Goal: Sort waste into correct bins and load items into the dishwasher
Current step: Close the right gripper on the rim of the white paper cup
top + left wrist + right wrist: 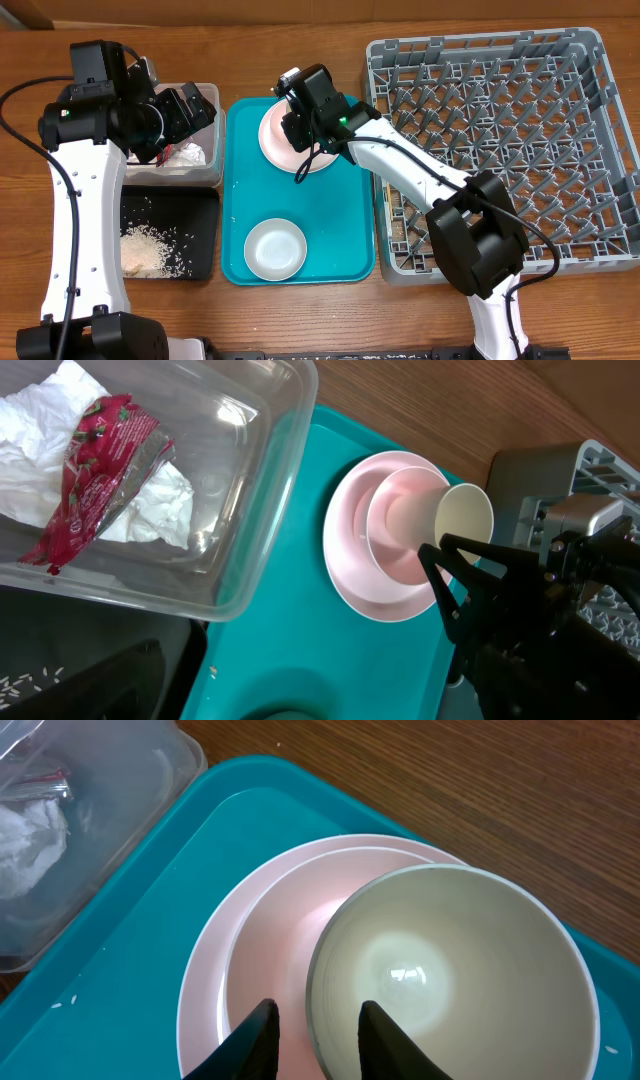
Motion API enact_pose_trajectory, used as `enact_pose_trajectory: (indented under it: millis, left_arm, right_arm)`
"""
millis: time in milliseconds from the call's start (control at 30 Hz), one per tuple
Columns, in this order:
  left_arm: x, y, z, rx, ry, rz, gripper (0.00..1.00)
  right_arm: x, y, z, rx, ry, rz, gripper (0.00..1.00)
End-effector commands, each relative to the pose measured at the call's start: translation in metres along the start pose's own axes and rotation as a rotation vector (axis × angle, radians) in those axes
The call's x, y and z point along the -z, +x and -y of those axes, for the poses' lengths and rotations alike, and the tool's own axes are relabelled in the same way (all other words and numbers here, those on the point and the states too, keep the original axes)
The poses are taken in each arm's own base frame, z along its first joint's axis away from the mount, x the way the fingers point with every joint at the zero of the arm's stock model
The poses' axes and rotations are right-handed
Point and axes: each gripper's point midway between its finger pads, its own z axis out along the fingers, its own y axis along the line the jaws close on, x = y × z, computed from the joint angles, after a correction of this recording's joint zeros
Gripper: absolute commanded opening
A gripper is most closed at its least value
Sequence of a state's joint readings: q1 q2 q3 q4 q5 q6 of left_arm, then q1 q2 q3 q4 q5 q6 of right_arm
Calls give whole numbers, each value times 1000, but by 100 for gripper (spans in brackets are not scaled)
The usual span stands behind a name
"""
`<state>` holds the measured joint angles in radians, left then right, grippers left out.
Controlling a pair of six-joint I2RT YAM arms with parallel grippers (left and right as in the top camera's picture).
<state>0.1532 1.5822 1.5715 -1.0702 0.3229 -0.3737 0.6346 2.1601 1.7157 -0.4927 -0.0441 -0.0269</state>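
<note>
straddling the rim of the cream cup [450,970] with the right gripper [318,1008], fingers [262,1038] standing a little apart, seemingly not pressing it. resting that cup inside the pale pink bowl [270,960], at the upper part of the teal tray [150,900]. hovering the left gripper [190,108] over the clear tub [215,150] at upper left, spread wide, holding nothing. showing napkin [150,510] and red wrapper [95,470] inside.
</note>
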Motion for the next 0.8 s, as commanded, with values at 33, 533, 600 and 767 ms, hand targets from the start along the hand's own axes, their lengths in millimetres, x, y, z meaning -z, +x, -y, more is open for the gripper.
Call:
enact_pose_trajectory:
  millis: [33, 533, 600, 767]
  left_arm:
    - [2, -3, 2, -11, 11, 7, 100]
    - [2, -3, 2, -11, 11, 6, 100]
    - [2, -3, 2, -12, 11, 6, 100]
    - [2, -3, 2, -12, 11, 7, 100]
  right_arm:
    - [-1, 2, 6, -2, 12, -5, 27]
    - [-1, 10, 19, 0, 87, -35, 26]
    - [-1, 10, 19, 0, 87, -36, 25]
    - [-1, 11, 19, 0, 87, -39, 25]
